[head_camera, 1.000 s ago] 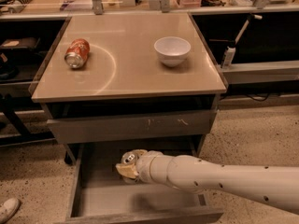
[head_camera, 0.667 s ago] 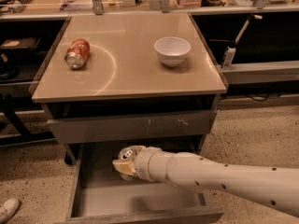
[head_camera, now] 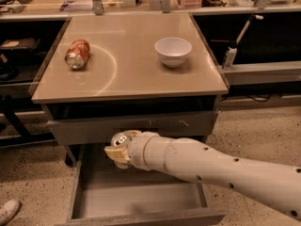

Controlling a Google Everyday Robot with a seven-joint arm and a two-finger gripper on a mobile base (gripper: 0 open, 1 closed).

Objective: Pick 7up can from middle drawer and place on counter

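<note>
Above the open middle drawer (head_camera: 141, 199), the gripper (head_camera: 122, 145) was seen at the end of a thick cream-coloured arm (head_camera: 225, 168) that reached in from the lower right. Its tan fingers (head_camera: 115, 153) were pinched around the 7up can (head_camera: 119, 139), whose silver top was turned up and to the left. The can was held clear of the drawer's flat grey floor, just in front of the lower edge of the closed upper drawer (head_camera: 127, 126), whose grey front was marked with pale scratches. The middle drawer was pulled well out, and its plain front panel was cut off near the bottom edge of the view.

The counter (head_camera: 141, 74) was shown as a glossy beige-tan square top on the grey cabinet, with soft reflections and a faint pale arc (head_camera: 112, 72) curving across its left half. An orange-red can (head_camera: 77, 53) was laid on its side near the left edge, its silver end turned toward the camera. A white bowl (head_camera: 173, 51) was set upright toward the right, well apart from that can.

Dark shelving was seen on both sides of the cabinet, and a cluttered bench ran along the back. The ground (head_camera: 254, 131) was covered in speckled flooring. The toe of a pale shoe (head_camera: 7, 211) was caught in the bottom left corner.
</note>
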